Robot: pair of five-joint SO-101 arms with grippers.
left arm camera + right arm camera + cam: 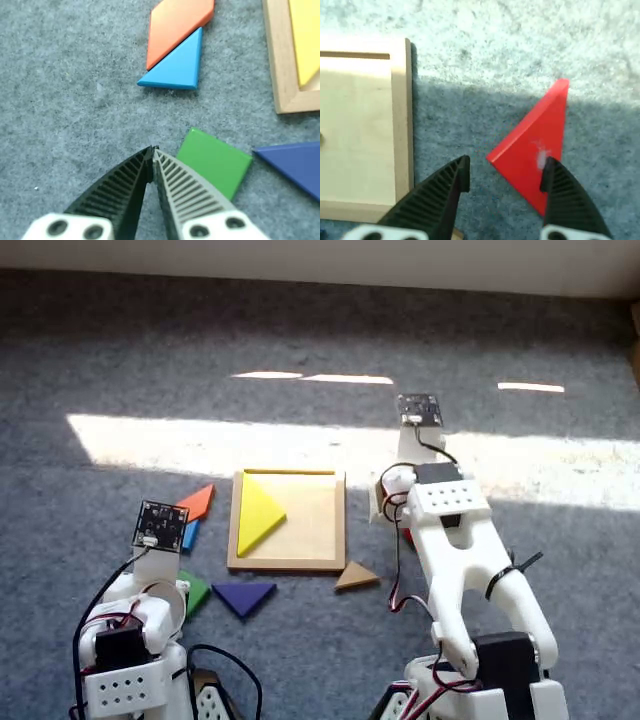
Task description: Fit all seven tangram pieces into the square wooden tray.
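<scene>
Danger is sitting with the right gripper [506,170], hanging with its fingers spread wide over the flat red triangular piece [535,145] on the grey carpet [485,30], just beside the square wooden tray [402,125]. One fingertip is hovering over the red face, the other over bare carpet off its corner. If they are closing from that stance, I'm judging they may skate across the thin piece or shove it along the pile instead of pinching its edges, and a sideways nudge could be knocking the tray out of square. The left gripper [152,151] is resting with its fingers pressed together on nothing, tips just beside the green square piece [215,161], so it is posing no threat yet. Inside the tray the big yellow triangular piece [258,512] is lying against one side, leaving six pieces waiting outside. The right wrist view is giving the red piece whole, while the high view is hiding most of it under the arm. The left wrist view is showing the small light-blue triangle [175,72] touching the orange parallelogram [177,27], with the dark blue triangle [295,162] near the green square. The high view is adding the tan triangle [356,576] off the tray's near corner.
</scene>
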